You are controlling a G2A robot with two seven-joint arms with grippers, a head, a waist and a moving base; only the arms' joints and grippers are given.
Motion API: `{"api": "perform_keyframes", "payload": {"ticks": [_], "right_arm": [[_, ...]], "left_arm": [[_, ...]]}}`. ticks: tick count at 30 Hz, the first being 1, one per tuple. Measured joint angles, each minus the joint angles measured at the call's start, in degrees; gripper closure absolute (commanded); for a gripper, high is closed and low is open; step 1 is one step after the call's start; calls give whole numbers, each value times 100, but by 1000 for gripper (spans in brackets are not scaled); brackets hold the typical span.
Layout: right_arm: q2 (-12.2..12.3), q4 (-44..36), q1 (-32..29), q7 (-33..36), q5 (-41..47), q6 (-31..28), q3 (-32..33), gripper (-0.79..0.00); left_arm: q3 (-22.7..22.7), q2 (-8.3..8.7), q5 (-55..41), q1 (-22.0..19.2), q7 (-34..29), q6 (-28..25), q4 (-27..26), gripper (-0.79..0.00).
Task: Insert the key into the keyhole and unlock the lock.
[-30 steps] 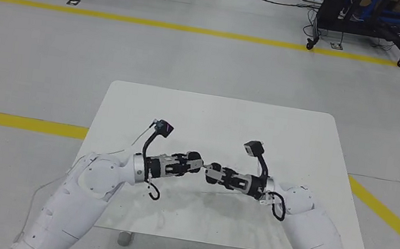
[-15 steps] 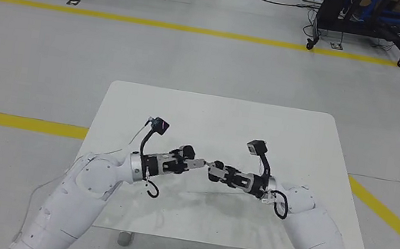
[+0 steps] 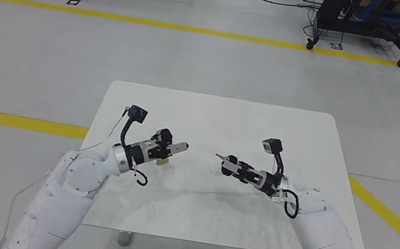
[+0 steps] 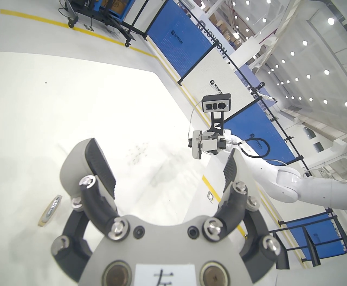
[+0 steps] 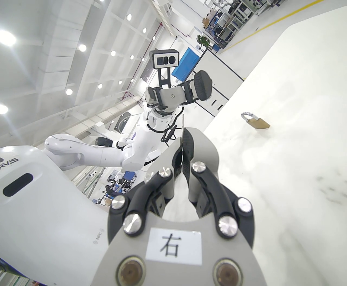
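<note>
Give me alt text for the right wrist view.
The right claw is shut on a thin key that sticks out past its tips. Beyond it, a brass padlock lies on the white table, apart from both claws, with the left claw in the air farther off.

Both forearms forward, angled inward toward each other, tips well apart. Fingers of left gripper (image 4: 162, 147) spread wide. Fingers of right gripper (image 5: 185, 138) pinched together on key (image 5: 183, 120).
</note>
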Motion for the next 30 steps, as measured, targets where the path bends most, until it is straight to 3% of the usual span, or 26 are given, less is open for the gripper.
{"api": "perform_keyframes", "payload": {"ticks": [5,9,14,17,21,24,27,28,30], "right_arm": [[0,0,0,0,0,1,0,0],[0,0,0,0,1,1,0,0],[0,0,0,0,1,1,0,0],[0,0,0,0,1,0,0,0],[0,0,0,0,0,0,0,0],[0,0,0,0,0,0,0,0],[0,0,0,0,0,0,0,0],[0,0,0,0,0,0,0,0],[0,0,0,0,0,0,0,0]], "left_arm": [[87,9,117,-12,-114,72,-19,-785],[386,39,1464,-181,-416,270,95,-785],[530,127,3228,-423,-502,-560,297,-785],[433,187,3698,-420,-275,-1124,284,-785],[443,235,4460,-429,-141,-1299,350,-785],[589,226,4797,-507,-95,-1280,484,-727],[742,203,4939,-613,-61,-1224,641,-591],[782,195,4951,-642,-41,-1215,686,-468],[870,180,4980,-708,-26,-1197,779,-400]]}}
